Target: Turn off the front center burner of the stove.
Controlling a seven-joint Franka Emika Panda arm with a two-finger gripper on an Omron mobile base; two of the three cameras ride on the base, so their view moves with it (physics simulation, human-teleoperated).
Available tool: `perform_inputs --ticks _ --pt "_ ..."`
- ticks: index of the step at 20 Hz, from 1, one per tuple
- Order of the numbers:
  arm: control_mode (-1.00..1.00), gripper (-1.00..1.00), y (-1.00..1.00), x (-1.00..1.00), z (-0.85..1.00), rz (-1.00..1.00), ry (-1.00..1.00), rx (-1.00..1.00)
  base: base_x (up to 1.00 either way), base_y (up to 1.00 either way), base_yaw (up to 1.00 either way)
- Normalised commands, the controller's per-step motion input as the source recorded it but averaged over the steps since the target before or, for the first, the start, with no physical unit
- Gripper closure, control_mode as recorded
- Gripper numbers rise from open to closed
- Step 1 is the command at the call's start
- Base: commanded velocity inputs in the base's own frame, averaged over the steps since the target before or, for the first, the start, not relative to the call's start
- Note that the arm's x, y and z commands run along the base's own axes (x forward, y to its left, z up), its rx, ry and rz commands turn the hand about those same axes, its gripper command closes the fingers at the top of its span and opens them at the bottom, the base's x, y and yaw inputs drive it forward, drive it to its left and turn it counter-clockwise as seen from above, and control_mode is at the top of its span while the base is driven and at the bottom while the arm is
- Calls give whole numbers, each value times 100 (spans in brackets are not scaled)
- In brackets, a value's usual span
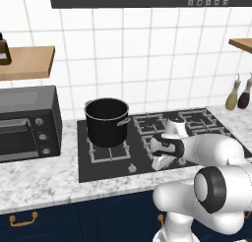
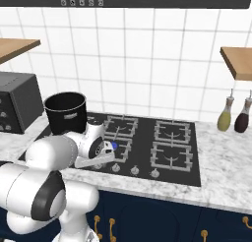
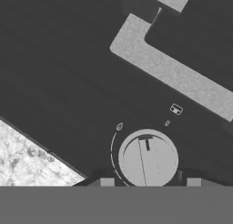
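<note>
stove (image 1: 197,119): black glass cooktop set in the marble counter (image 1: 39,179), grey grates, row of silver knobs along its front edge.
burner (image 2: 114,146): front center, I see a blue glow at its cap in the right base view, just right of the hand. Lit.
gripper (image 3: 150,183): I have it low over the stove's front edge, pointing down at a knob (image 3: 148,158). In the base views the hand sits over the front center grate and hides most of it.
knob vs gripper: in the hand view the knob lies right between the two fingertips (image 3: 107,182), one tip on each side of it, near its lower rim.
jaws: spread apart, wider than the knob. I can't tell whether the pads touch it.
knob pointing: dark indicator mark sits at the rim, toward the top of the hand view; a thin line runs from it across the face, so the long axis reads roughly top-to-bottom in that view, slightly tilted.
dial marks: arc and small flame icon printed on the glass left of the knob.
pot (image 1: 107,120): black, on the left grate, beside the hand, apart from it.
oven (image 1: 28,122): black box on the counter, left of the stove.
bottles (image 2: 234,114): two, on the counter at the far right, well apart from the arm.
</note>
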Motion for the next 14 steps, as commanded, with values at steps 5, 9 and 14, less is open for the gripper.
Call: perform_inputs --ticks 5,9,14 --pt "-100 100 0 -15 -2 0 0 0 0 0 0" --pt "-100 100 0 2 0 0 0 0 0 0 0" --pt "-100 100 3 11 0 0 0 0 0 0 0"
